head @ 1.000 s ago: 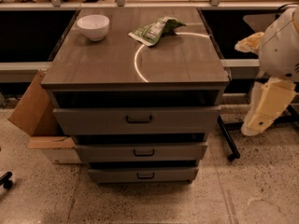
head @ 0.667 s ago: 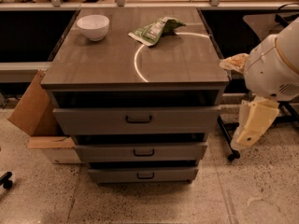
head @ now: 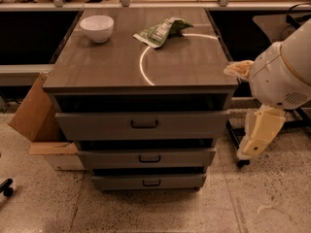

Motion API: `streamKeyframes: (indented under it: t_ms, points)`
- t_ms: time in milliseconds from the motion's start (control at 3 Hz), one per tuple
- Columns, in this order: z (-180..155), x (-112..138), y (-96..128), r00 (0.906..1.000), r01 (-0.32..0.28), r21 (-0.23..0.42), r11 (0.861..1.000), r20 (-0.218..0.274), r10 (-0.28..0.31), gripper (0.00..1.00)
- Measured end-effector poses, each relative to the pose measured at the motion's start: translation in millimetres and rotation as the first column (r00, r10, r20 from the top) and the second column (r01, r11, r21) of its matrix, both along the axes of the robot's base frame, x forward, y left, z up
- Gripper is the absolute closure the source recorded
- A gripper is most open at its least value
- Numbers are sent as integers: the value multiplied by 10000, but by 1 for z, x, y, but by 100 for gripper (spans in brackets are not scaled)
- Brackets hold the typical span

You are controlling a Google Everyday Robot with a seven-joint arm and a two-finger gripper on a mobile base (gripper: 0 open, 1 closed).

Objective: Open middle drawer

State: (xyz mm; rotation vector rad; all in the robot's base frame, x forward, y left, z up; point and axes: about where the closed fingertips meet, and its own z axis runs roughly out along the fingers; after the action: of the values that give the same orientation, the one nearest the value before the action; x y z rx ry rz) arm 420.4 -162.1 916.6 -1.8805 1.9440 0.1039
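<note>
The middle drawer (head: 112, 158) is a low grey-brown front with a small dark handle (head: 149, 158) at its centre. It sits between the taller top drawer (head: 97, 125) and the narrower bottom drawer (head: 116, 182). All three fronts stand slightly staggered, and the middle one looks closed. My gripper (head: 257, 137) hangs as a cream-coloured piece below the white arm housing (head: 284, 74), to the right of the cabinet. It is level with the top and middle drawers and touches neither.
On the cabinet top (head: 121, 67) stand a white bowl (head: 97, 28) and a crumpled green bag (head: 160, 31). An open cardboard box (head: 36, 118) leans against the cabinet's left side. A dark stand with a caster (head: 239, 152) sits on the floor behind my gripper.
My arm has swung left and downward, so the gripper now hangs closer to the cabinet's right side. The drawers have not moved.
</note>
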Motion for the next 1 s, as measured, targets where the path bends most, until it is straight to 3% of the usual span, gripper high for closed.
streamKeyframes:
  t_ms: [667,1000]
  points:
    - [-114,9,22,9892,-1390,947,9858,-334,1427,0]
    - [-182,13,32,9824,-1601,1717,9720,-685,1739,0]
